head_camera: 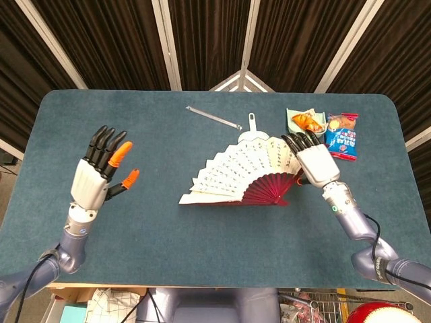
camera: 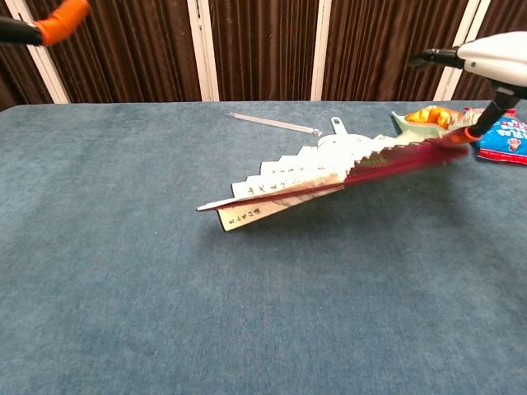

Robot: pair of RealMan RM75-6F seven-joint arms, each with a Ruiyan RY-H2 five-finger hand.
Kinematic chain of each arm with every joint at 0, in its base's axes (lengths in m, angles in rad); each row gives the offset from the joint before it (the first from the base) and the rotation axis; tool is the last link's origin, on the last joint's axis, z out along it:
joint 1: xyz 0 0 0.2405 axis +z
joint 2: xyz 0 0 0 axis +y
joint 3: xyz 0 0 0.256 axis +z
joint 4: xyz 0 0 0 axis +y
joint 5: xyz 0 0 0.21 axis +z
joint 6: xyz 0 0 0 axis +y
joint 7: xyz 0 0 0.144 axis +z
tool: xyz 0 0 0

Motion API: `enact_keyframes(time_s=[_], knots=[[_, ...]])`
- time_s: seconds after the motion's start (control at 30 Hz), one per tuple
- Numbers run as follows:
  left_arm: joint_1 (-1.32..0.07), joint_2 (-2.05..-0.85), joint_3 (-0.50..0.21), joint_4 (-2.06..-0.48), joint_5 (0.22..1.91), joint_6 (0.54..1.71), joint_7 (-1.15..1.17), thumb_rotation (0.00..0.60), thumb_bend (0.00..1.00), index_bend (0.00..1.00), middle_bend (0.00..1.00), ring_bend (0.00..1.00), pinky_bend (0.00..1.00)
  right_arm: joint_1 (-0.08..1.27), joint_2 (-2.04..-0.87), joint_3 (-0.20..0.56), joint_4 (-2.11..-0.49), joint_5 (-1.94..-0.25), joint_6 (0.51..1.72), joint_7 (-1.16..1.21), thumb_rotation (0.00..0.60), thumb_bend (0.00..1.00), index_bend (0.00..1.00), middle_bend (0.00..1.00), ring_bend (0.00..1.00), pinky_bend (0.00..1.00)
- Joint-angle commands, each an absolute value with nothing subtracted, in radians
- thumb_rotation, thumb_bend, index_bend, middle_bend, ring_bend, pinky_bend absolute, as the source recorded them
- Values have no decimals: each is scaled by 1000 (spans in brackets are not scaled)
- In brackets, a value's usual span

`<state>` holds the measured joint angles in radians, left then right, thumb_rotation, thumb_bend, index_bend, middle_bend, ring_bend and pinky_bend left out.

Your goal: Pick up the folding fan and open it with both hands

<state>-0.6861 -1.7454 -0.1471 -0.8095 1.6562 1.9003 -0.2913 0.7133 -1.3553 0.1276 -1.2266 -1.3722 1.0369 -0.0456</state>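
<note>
I see the folding fan (head_camera: 244,175) spread partway open near the middle of the blue desk (head_camera: 202,229), its pale paper leaves fanned toward my left and its dark red ribs gathered at the right end. My right hand (head_camera: 316,163) grips that right end, an orange-tipped finger pressed at the ribs; in the chest view the right end rides up off the desk while the fan's left edge dips low, though I cannot tell whether it touches the cloth. My left hand (head_camera: 94,176) is well apart from the fan, raised over the left side of the desk, fingers released and spread, grasping nothing. Behind the fan lie a small brush (head_camera: 252,128), a thin metal rod (head_camera: 213,117), a green tray of snacks (head_camera: 306,122) and a blue snack packet (head_camera: 341,136).
</note>
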Motion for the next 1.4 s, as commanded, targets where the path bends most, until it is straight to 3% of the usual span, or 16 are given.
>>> enact_keyframes(time_s=[0.03,0.23,0.57,0.7,0.8,0.97,1.13,1.4], knots=[[-667,-1724,-143,-833,1656,1903,-294,600,469,0,29,0,0,698,-1355,117,-1221,-1382,1048,-35,600,190,76,131,115,86],[-623,-1691,-130,-874,1670,1935,-275,600,469,0,28,0,0,662,-1348,87,-1210,-1403,1080,-110,600,190,76,131,115,76],[-433,-1587,-24,-1069,1689,1990,-164,600,469,18,32,0,0,583,-1358,67,-1163,-1362,1112,-229,600,190,76,130,115,72],[-363,-1538,10,-1141,1651,1944,-116,600,469,64,46,0,0,527,-1323,66,-1236,-1362,1177,-200,600,190,76,128,115,72],[-313,-1478,37,-1224,1588,1860,-14,600,469,101,54,0,0,460,-1301,67,-1321,-1415,1317,-104,600,190,76,129,119,72],[-252,-1368,56,-1412,1445,1711,148,600,469,65,42,0,0,336,-1260,27,-1470,-1469,1481,-45,600,190,100,128,155,87],[-226,-1261,55,-1604,1336,1615,258,600,469,71,29,0,0,228,-1293,-7,-1478,-1508,1617,-49,600,190,103,129,156,87],[-198,-1197,42,-1698,1324,1584,282,600,469,65,20,0,0,162,-1264,-7,-1491,-1512,1658,-83,600,190,103,128,155,87]])
